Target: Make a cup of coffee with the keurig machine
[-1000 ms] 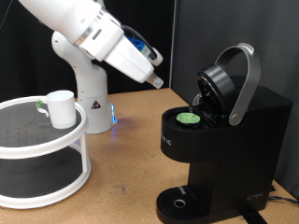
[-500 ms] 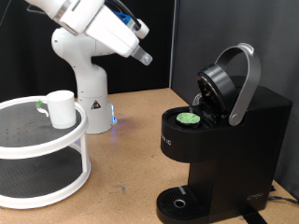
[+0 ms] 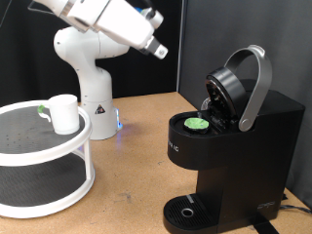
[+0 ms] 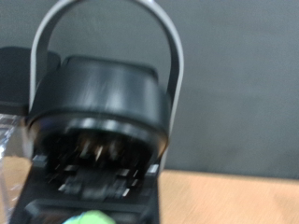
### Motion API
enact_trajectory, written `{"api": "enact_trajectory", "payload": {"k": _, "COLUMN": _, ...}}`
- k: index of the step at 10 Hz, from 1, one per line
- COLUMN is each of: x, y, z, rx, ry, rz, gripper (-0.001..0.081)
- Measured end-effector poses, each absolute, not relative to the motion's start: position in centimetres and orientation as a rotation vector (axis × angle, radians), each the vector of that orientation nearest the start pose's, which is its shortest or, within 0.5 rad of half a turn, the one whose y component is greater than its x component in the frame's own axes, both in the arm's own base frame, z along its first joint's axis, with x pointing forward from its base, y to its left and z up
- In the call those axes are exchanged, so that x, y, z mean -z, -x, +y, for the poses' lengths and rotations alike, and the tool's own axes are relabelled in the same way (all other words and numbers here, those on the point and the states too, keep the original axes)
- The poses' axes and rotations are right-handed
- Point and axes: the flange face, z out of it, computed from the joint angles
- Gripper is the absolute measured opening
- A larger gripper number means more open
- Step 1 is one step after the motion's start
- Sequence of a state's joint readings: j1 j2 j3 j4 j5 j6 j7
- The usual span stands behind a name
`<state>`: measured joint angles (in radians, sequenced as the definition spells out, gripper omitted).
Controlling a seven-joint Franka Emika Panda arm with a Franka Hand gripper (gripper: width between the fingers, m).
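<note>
**Lid up, pod in, cup on the rack**

Hangs high near the exterior view's top, a little left of centre: gripper (image 3: 160,51), dark fingertips pointing down and toward the exterior view's right, well apart from everything below. Cannot tell how wide the fingers stand; nothing seen between them. No part of the gripper shown in the wrist view.

Stands at the exterior view's right on the wooden table (image 3: 136,166): keurig machine (image 3: 234,156), boxy and black, lid (image 3: 226,93) tipped open with the grey arched handle (image 3: 255,83) raised above it. Sits in the open chamber under the lid: pod with a green top (image 3: 198,124). Lies at the machine's foot, near the exterior view's bottom: round drip tray (image 3: 185,212), with no cup on it.

Fills the wrist view: same machine (image 4: 98,121) seen head-on, raised lid dark and blurred, grey handle (image 4: 107,28) arching over it, a sliver of green pod (image 4: 89,218) at the picture's lower edge.

Rests at the exterior view's left: cup (image 3: 63,113), white, upright on the top tier of a white two-tier round rack (image 3: 39,161), well apart from the machine.
</note>
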<state>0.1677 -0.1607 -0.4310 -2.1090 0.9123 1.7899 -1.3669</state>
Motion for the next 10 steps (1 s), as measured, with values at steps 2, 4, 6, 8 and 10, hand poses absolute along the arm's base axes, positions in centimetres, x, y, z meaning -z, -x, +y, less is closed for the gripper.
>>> {"api": "enact_trajectory", "payload": {"k": 2, "x": -51.8, "y": -50.6, "z": -6.0, "rx": 0.739, "ry": 2.072, "rz": -1.015, "gripper": 0.0803}}
{"api": "enact_trajectory", "payload": {"k": 4, "x": -53.8, "y": -51.1, "z": -3.7, "rx": 0.647, "ry": 2.128, "rz": -1.117, "gripper": 0.0803}}
{"api": "enact_trajectory", "payload": {"k": 6, "x": -56.2, "y": -51.3, "z": -1.4, "rx": 0.579, "ry": 2.13, "rz": -1.154, "gripper": 0.0803}}
{"api": "enact_trajectory", "payload": {"k": 8, "x": -56.5, "y": -51.4, "z": -1.1, "rx": 0.566, "ry": 2.131, "rz": -1.144, "gripper": 0.0803}}
{"api": "enact_trajectory", "payload": {"k": 10, "x": -56.4, "y": -51.2, "z": -0.6, "rx": 0.537, "ry": 2.116, "rz": -1.186, "gripper": 0.0803}}
